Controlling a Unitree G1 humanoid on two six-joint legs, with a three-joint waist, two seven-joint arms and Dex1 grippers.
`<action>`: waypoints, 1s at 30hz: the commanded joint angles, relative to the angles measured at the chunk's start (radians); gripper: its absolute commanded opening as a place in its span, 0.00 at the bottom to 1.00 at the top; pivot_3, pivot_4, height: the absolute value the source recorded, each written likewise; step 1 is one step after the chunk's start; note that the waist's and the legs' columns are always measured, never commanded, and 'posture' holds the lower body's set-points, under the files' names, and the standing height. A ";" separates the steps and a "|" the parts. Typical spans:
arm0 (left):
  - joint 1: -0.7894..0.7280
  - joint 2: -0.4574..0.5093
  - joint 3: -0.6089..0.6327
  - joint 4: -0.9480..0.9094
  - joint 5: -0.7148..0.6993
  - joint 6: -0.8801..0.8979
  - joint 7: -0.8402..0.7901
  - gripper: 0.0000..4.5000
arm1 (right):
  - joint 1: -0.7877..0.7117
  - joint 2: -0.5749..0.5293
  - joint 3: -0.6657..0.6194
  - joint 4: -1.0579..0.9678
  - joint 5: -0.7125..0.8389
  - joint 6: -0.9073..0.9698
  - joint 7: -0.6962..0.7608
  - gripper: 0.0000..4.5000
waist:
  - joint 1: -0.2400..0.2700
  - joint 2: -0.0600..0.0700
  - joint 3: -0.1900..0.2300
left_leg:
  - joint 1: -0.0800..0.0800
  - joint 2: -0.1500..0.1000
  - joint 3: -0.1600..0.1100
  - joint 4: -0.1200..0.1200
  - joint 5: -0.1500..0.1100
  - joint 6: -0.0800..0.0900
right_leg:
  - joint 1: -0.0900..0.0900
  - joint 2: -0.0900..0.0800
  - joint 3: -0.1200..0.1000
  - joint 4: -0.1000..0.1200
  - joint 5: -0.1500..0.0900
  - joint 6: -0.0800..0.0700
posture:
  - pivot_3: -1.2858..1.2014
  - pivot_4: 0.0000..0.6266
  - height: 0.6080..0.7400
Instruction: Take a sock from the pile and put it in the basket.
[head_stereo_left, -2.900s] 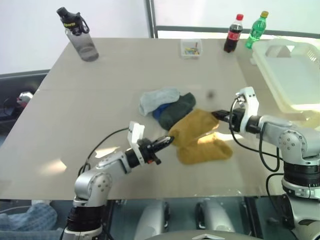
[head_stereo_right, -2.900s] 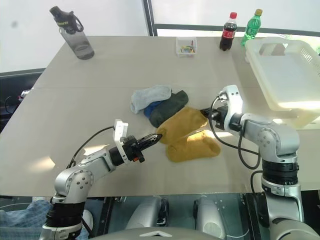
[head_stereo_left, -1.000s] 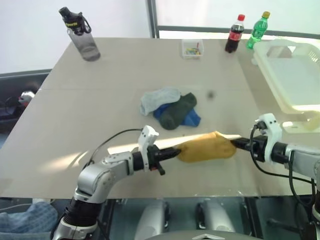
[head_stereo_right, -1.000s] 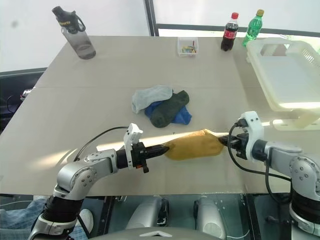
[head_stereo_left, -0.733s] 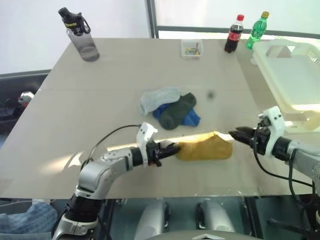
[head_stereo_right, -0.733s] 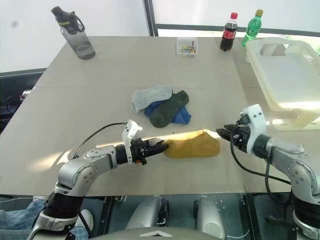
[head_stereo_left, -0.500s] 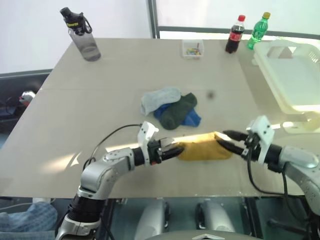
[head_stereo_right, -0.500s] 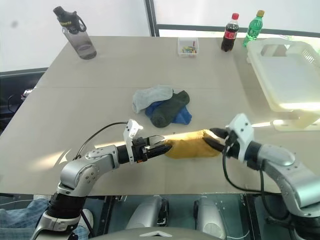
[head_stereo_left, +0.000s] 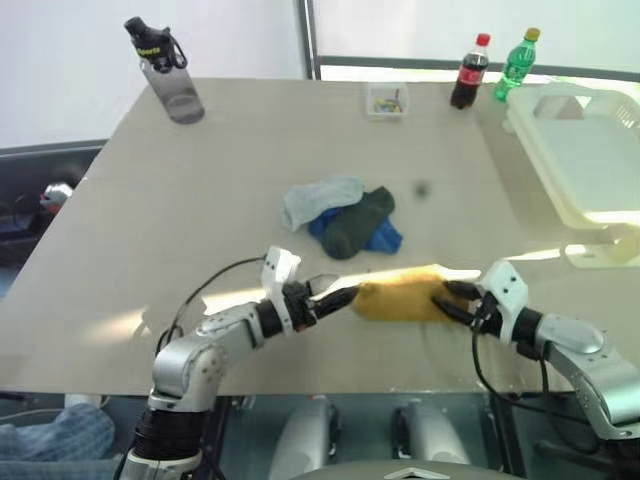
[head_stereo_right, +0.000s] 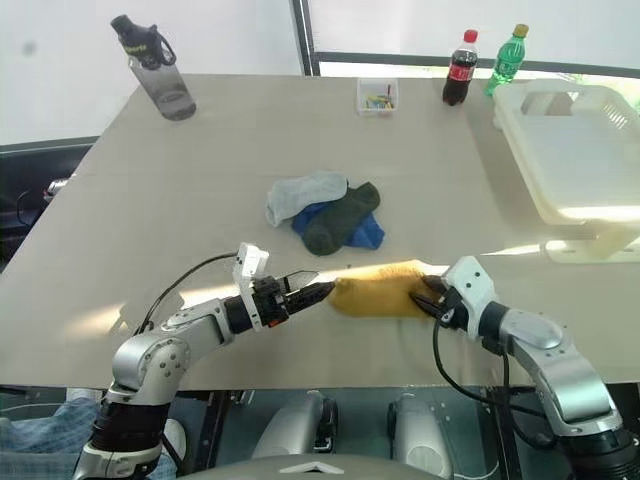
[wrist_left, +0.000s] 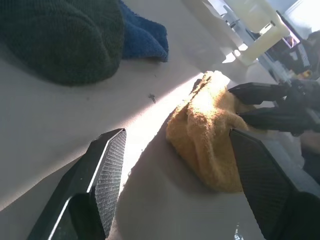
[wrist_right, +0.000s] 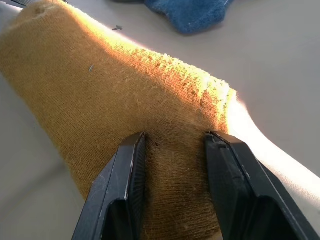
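Two yellow socks (head_stereo_right: 375, 296), one on the other, lie lengthwise between our grippers. Right gripper (wrist_right: 172, 165) spreads open over their near end; left gripper (head_stereo_left: 330, 295) gapes beside the other. Basket (head_stereo_right: 560, 160) sits far right.

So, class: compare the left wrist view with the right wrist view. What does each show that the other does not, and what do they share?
Only the left wrist view: the dark green sock, part of the basket, and the right pincer at the far end of the mustard socks.
Only the right wrist view: a close look at its own fingers spread over those socks' cuffs.
Both: the mustard socks, the bright blue sock and the table.
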 joint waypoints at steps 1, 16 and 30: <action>-0.013 -0.014 0.003 0.036 -0.069 0.124 0.040 0.78 | 0.000 -0.005 0.023 -0.003 -0.011 0.020 0.004 0.43 | 0.003 -0.001 -0.001 | 0.000 0.000 0.000 0.000 0.000 0.000 | 0.000 0.000 0.000 0.000 0.000 0.000 | 0.52 0.24 1.00; -0.220 -0.121 0.000 0.189 -0.164 0.500 0.214 0.78 | -0.023 0.022 0.072 -0.011 -0.044 0.031 -0.001 0.43 | 0.004 -0.006 -0.012 | 0.000 0.000 -0.001 0.001 0.000 0.000 | 0.000 0.001 0.000 0.001 0.000 0.000 | 0.52 0.24 1.00; -0.235 -0.071 0.117 0.001 -0.251 0.627 0.418 0.78 | -0.032 0.037 0.090 0.004 -0.067 0.026 -0.004 0.43 | -0.002 -0.006 -0.012 | 0.000 0.000 -0.001 0.001 0.000 -0.001 | 0.000 0.001 0.000 0.001 0.000 0.000 | 0.52 0.24 1.00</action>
